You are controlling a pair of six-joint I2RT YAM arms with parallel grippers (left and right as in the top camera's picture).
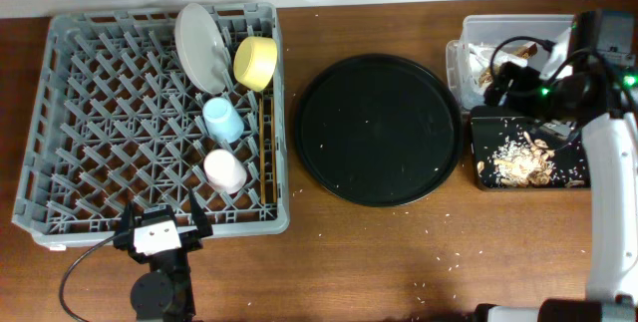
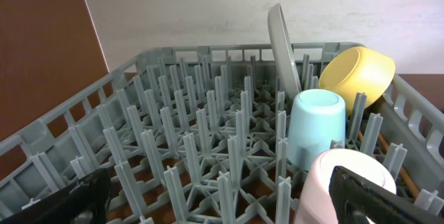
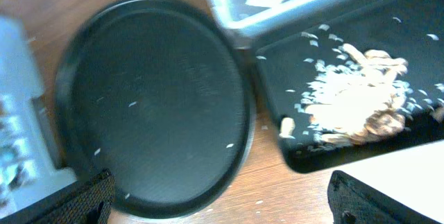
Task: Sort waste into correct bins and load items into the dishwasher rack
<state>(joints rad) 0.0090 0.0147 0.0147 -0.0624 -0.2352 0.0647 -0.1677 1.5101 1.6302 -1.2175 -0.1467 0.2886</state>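
Note:
The grey dishwasher rack holds the white plate on edge, the yellow bowl, the light-blue cup, the pink cup and the chopsticks along its right side. My left gripper is open and empty at the rack's near edge. In its wrist view the jaws sit over the pegs, with the pink cup beside the right finger. My right gripper is open and empty over the clear tub and the black rectangular tray. That tray holds tan food scraps.
A large round black tray lies between the rack and the bins, with a few crumbs on it. White napkin paper lies in the clear tub. Loose crumbs are scattered on the wooden table. The right wrist view shows the jaws above the round tray's edge.

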